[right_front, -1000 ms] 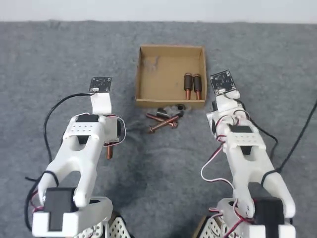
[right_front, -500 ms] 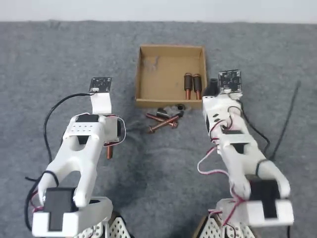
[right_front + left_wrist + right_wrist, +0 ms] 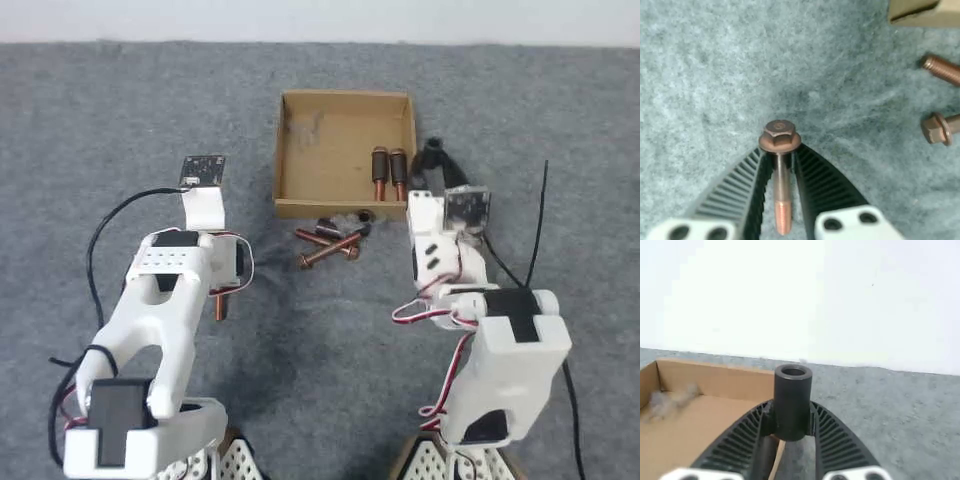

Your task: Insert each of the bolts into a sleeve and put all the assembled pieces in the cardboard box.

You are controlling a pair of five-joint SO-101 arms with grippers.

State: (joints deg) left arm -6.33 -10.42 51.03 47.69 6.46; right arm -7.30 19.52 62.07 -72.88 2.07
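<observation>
My left gripper [image 3: 781,152] is shut on a copper bolt [image 3: 780,175], hex head forward, just above the grey carpet; from above, that bolt [image 3: 221,303] pokes out beside the left arm. My right gripper [image 3: 791,410] is shut on a black sleeve [image 3: 792,397], held upright with its bore facing up, at the near right corner of the cardboard box [image 3: 700,377]. In the high view the right gripper [image 3: 434,162] sits just right of the box [image 3: 345,97]. Two assembled pieces [image 3: 389,174] lie inside the box at its right side.
Loose copper bolts [image 3: 328,248] and dark sleeves [image 3: 335,226] lie in a small heap on the carpet just before the box's front wall. Two of these bolts [image 3: 938,129] and a box corner [image 3: 925,12] lie to the right of the left gripper. Cables trail beside both arms.
The right arm has risen and tilted its wrist up, lifting the sleeve beside the box's right wall. The left arm and its bolt have kept still.
</observation>
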